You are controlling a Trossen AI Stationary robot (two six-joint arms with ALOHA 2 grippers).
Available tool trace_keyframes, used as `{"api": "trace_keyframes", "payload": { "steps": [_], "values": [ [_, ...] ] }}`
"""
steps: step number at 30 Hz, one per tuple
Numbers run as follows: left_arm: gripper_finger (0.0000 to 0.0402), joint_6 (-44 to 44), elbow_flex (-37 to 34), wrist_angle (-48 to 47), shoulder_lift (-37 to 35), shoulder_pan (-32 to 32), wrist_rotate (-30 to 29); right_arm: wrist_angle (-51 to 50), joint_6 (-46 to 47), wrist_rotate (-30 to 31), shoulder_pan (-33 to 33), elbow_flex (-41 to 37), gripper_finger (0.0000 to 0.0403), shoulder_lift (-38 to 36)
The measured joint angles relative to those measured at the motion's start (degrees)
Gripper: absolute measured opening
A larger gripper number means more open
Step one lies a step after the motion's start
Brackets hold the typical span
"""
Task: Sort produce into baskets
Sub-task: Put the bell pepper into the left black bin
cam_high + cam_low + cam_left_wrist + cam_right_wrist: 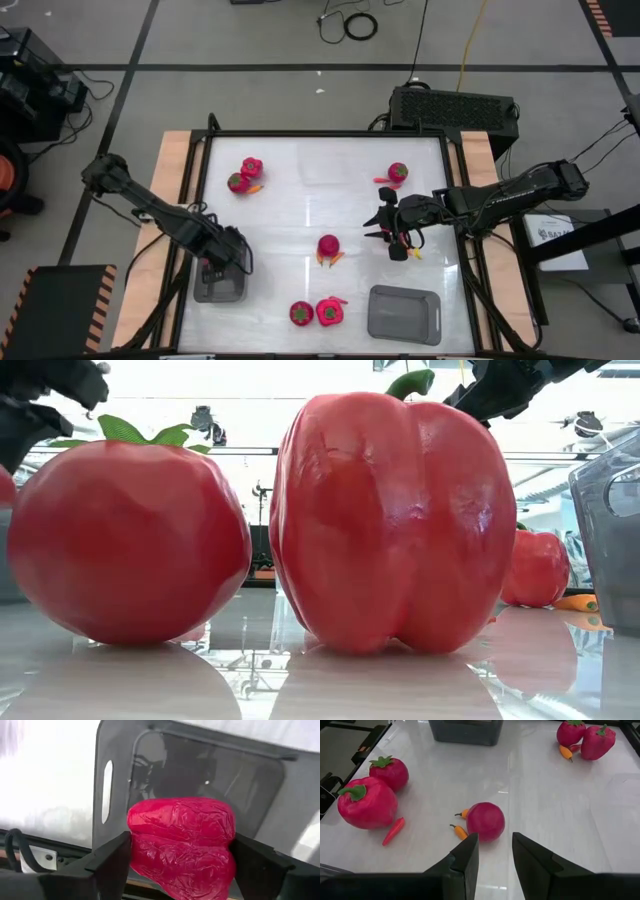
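1. High view: the left gripper [222,262] sits over the grey bin [221,287] at 7 o'clock on the table, hiding the bin's inside and whatever the fingers hold.
2. Left wrist view: the red pepper [181,845] between the fingers is cut off at the lower edge; its stem is not visible.
3. Low view: the large pepper [395,520] and tomato [125,540] block most of the table behind them. The second bin [610,530] is cut off at the 3 o'clock edge.
4. High view: the small orange pieces [335,259] beside the central fruit are too small to identify.
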Motion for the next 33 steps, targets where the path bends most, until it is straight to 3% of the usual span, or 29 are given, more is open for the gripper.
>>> {"api": "trace_keyframes", "payload": {
  "steps": [11, 19, 24, 29, 33],
  "values": [
    [0.0363, -0.3, -2.5, 1.5, 0.0, 0.0, 0.2, -0.1, -0.3, 0.0, 0.0, 0.0, 0.0111, 0.0],
    [0.0367, 1.1, -2.2, 1.3, 0.0, 0.1, 0.7, -0.1, -0.6, 0.0, 0.0, 0.0, 0.0111, 0.0],
    [0.0367, 1.6, 2.3, 1.1, -0.6, 2.0, 0.3, -0.1, -0.6, 0.0, 0.0, 0.0, 0.0111, 0.0],
    [0.0367, 1.5, 8.8, -0.3, -2.7, 8.5, -9.2, 0.2, -0.6, 0.1, -0.1, 0.0, 0.0111, 0.0],
    [0.0367, 2.9, 11.0, 0.3, -4.9, 20.2, -16.0, 0.2, -0.6, 0.3, -0.3, 0.0, 0.0111, 0.0]
  ]
}}
